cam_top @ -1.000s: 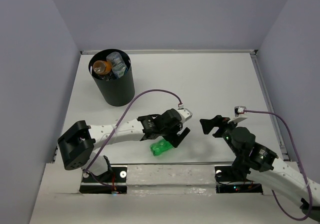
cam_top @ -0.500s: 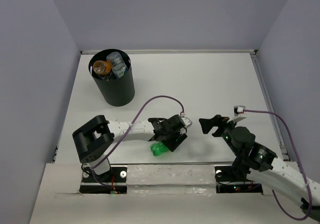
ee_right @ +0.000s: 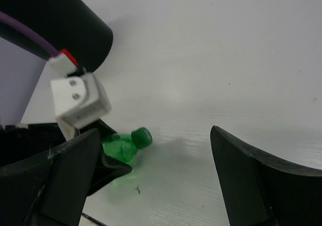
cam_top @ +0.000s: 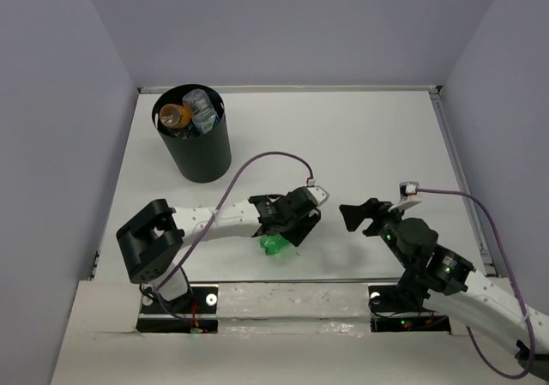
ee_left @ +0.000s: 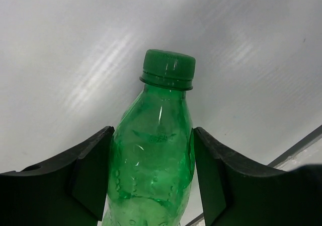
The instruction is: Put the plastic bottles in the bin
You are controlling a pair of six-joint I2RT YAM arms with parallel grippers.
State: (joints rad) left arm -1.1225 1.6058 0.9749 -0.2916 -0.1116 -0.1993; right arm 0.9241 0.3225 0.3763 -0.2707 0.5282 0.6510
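A green bottle [cam_top: 274,245] with a green cap is held just above the white table near the front edge. My left gripper [cam_top: 284,235] is shut on its body, one black finger pressed against each side, and the cap [ee_left: 168,68] sticks out past the fingertips. The right wrist view shows the same bottle [ee_right: 124,144] lying flat in that grip. The black bin [cam_top: 202,158] stands at the back left with an orange bottle [cam_top: 175,116] and a clear bottle [cam_top: 202,111] poking out of its top. My right gripper [cam_top: 358,216] hangs open to the right of the green bottle, holding nothing.
A purple cable [cam_top: 257,159] arcs from the left arm over the table between the bin and the bottle. A raised rail [cam_top: 283,292] runs along the near edge just in front of the bottle. White walls close off the table at the back and sides.
My left gripper came down over the green bottle and its fingers closed from wide open onto the bottle's sides. The right arm has hardly moved.
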